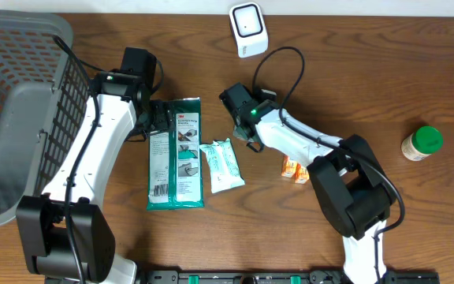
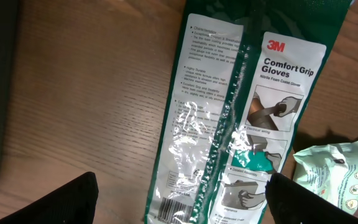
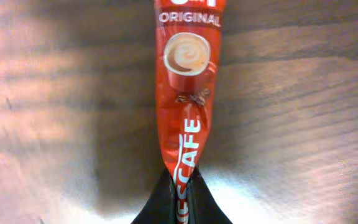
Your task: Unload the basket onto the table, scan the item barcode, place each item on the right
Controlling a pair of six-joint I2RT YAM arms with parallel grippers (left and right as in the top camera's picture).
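A red Nescafe coffee sachet (image 3: 185,87) stands out from my right gripper (image 3: 180,183), whose jaws are shut on its lower end; wood table lies behind it. In the overhead view that wrist (image 1: 247,114) sits mid-table, below the white barcode scanner (image 1: 247,30) at the far edge. My left gripper (image 2: 179,202) hangs open above a green 3M gloves pack (image 2: 241,118), one finger (image 2: 61,202) over bare wood, the other over the pack's right edge. The pack's barcode (image 2: 178,210) shows between them.
A grey plastic basket (image 1: 14,118) fills the left side. A pale green wipes pack (image 1: 223,166) lies right of the gloves pack (image 1: 176,154). Two small orange boxes (image 1: 294,168) and a green-lidded jar (image 1: 422,143) sit to the right.
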